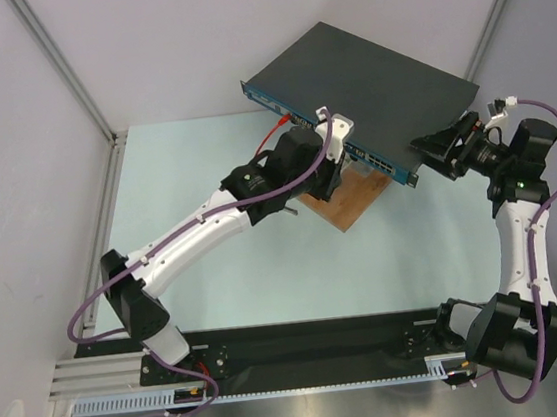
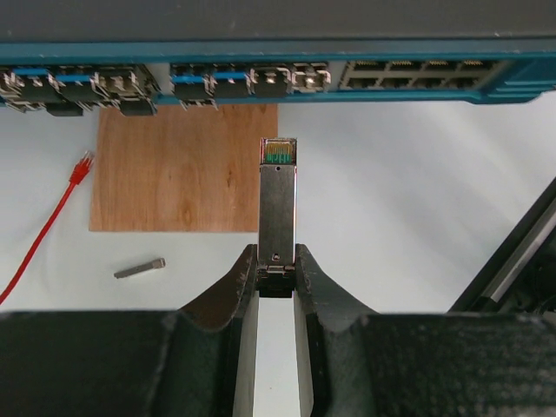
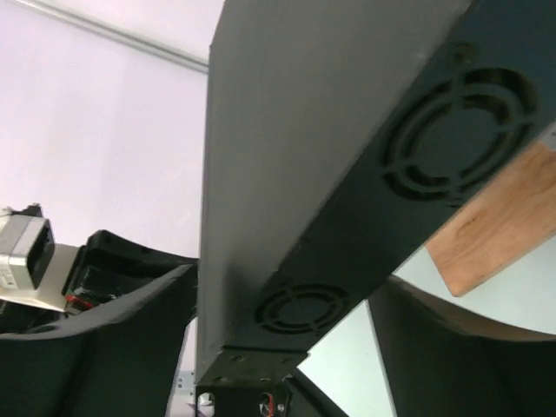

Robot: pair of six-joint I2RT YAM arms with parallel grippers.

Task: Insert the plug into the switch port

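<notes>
The switch [image 1: 364, 73] is a flat dark-grey box held up well above a wooden board [image 1: 348, 199]. Its blue front face with a row of sockets [image 2: 261, 78] fills the top of the left wrist view. My left gripper [image 2: 278, 261] is shut on the plug [image 2: 278, 200], a slim metal module. The module points at the sockets and its tip stops a short way before them. In the top view this gripper [image 1: 338, 156] sits just in front of the blue face. My right gripper [image 1: 443, 149] straddles the switch's right end, one finger on each flat side [image 3: 287, 295].
A red cable [image 2: 43, 234] lies on the table to the left of the board [image 2: 182, 169], its connector near the switch front. A small metal piece [image 2: 139, 268] lies below the board. White walls with metal rails enclose the table.
</notes>
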